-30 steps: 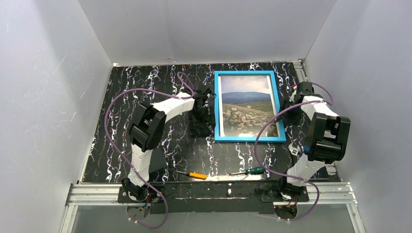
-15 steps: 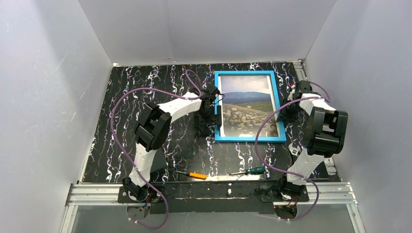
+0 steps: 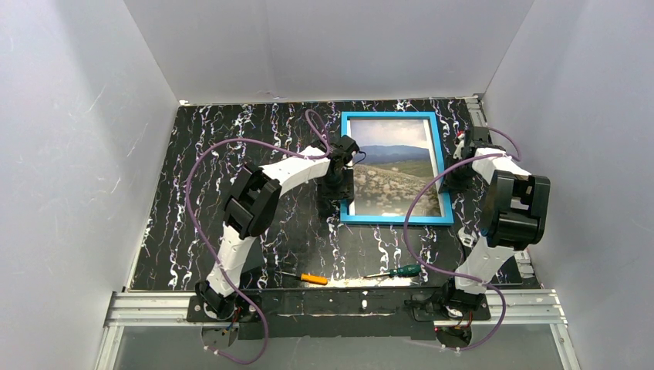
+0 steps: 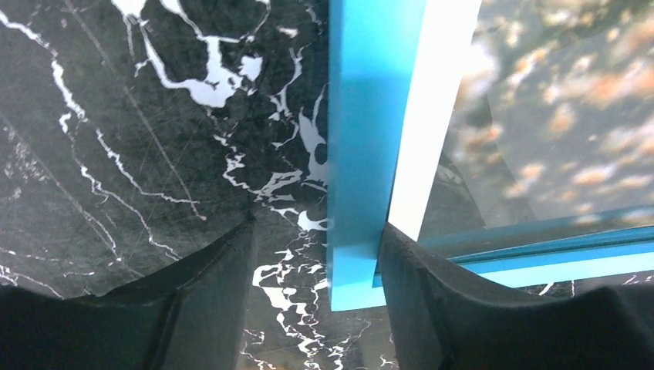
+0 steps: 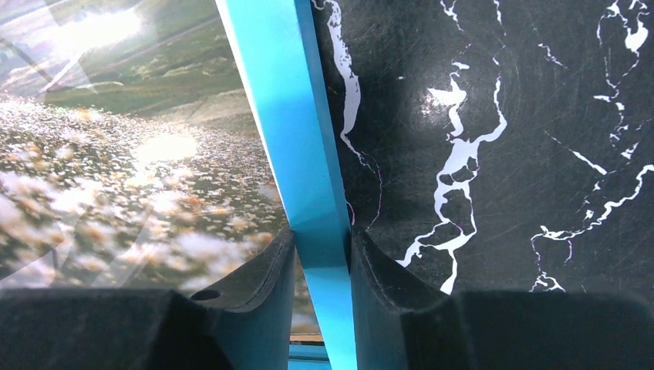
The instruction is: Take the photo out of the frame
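On black marbled tabletop (image 3: 231, 131), white walls (image 3: 332, 46) — left gripper (image 4: 316, 227) spread astride frame (image 4: 362, 116), right gripper (image 5: 322, 239) pinching it

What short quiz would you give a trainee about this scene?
1. True or false: the photo is already out of the frame.
2. Which side of the frame does the right gripper pinch? A right side; B far side; C near side.
3. Fill in: the screwdriver lying further left has an ____ handle.
Key: 1 false; 2 A; 3 orange.
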Robot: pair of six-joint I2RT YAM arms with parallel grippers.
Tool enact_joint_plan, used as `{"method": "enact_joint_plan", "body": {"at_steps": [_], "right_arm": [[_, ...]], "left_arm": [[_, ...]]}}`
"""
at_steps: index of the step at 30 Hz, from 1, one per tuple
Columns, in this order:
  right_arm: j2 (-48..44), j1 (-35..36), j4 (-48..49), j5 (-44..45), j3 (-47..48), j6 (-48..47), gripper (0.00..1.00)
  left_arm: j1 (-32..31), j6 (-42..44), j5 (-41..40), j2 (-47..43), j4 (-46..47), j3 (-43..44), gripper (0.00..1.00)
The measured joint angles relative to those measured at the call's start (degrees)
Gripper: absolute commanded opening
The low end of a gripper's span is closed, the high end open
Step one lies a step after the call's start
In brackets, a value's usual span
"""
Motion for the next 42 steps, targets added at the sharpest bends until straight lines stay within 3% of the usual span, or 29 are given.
{"method": "enact_joint_plan", "body": {"at_steps": [6, 10, 14, 17, 22, 25, 28, 30, 31, 34, 36, 42], "right_arm": [[-1.7, 1.8, -1.8, 2.6, 0.6, -0.1, 0.02], [-4.5, 3.7, -5.0, 5.4, 3.0, -0.3, 0.01], [-5.9, 5.2, -7.5, 7.8, 5.3, -0.9, 0.01], [-7.1, 6.4, -8.6, 9.1, 5.7, -1.2, 0.01], [-11.1, 10.3, -10.8, 10.8, 5.7, -0.7, 0.01], [-13.9, 14.4, -11.0, 11.5, 5.7, 0.8, 0.01], [-15.8, 18.0, -10.9, 11.1, 6.1, 3.2, 0.01], [-16.0, 22.1, -10.5, 11.3, 7.1, 7.0, 0.01], [-15.7, 23.6, -10.8, 11.8, 7.3, 9.0, 0.01], [-11.3, 30.0, -11.8, 16.4, 11.0, 15.7, 0.01], [-5.1, 36.2, -12.7, 20.2, 16.9, 20.1, 0.01], [7.6, 45.5, -16.2, 27.0, 33.2, 29.4, 0.01]], "left_arm": [[-0.2, 0.0, 0.7, 0.6, 0.5, 0.8, 0.35], [-0.3, 0.1, 1.4, 0.6, 1.7, 0.5, 0.27], [-0.5, 0.0, 2.4, 0.6, 2.6, 0.3, 0.26], [-0.4, 0.0, 2.7, 0.1, 3.1, -0.3, 0.31], [0.1, 0.3, 2.7, -3.7, 2.9, -5.9, 0.58], [1.6, 0.0, 3.0, -7.5, 2.3, -11.1, 0.68], [5.4, -0.2, 4.2, -12.1, -0.1, -15.4, 0.73], [12.6, 0.0, 6.2, -20.2, -2.3, -18.1, 0.86], [13.9, 0.6, 6.6, -22.1, -2.9, -18.1, 0.96], [19.6, 4.7, 8.0, -30.3, -9.2, -14.9, 0.98], [24.1, 7.4, 4.6, -35.4, -14.6, -8.7, 0.98], [26.6, 8.4, 2.4, -40.3, -17.8, -7.2, 0.96]]}}
